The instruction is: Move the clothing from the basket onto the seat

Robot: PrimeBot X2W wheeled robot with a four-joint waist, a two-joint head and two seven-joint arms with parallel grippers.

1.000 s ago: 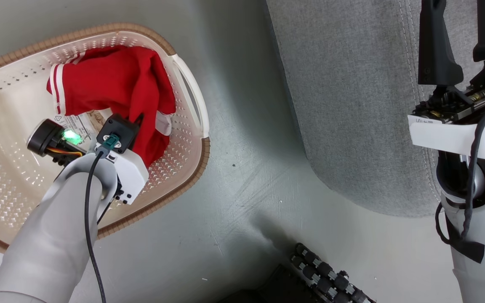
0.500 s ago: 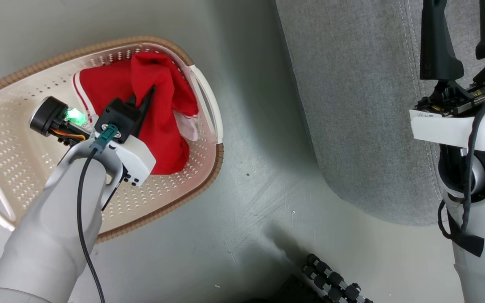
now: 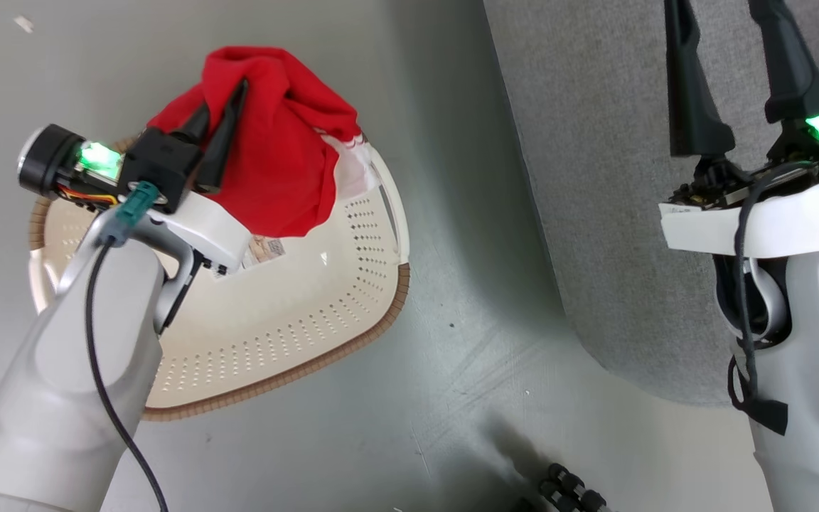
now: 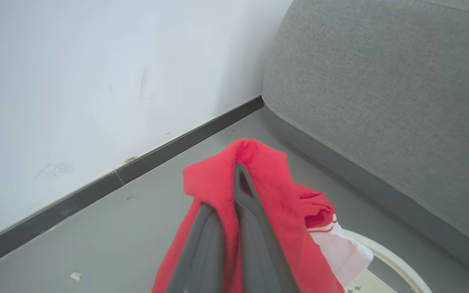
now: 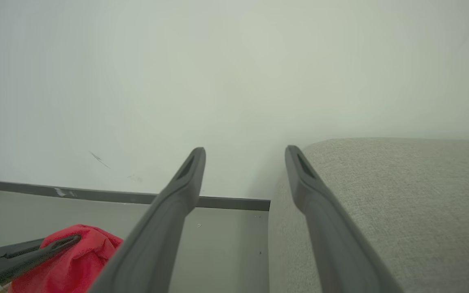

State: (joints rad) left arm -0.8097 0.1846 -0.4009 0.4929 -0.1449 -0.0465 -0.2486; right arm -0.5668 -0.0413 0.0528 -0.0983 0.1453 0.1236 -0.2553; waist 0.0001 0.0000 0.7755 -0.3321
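Lifted off the floor's (image 3: 452, 398) basket (image 3: 296, 334), clothing (image 3: 288, 163) hangs clenched in your left claw (image 3: 227, 98); at three o'clock, right claw (image 3: 733, 43) gapes over seat (image 3: 594, 142).

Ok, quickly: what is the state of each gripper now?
Left gripper: shut on the clothing.
Right gripper: open, holding nothing.

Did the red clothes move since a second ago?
Yes. The clothing, shut in the left gripper, has risen off the basket floor and now hangs over its far rim.
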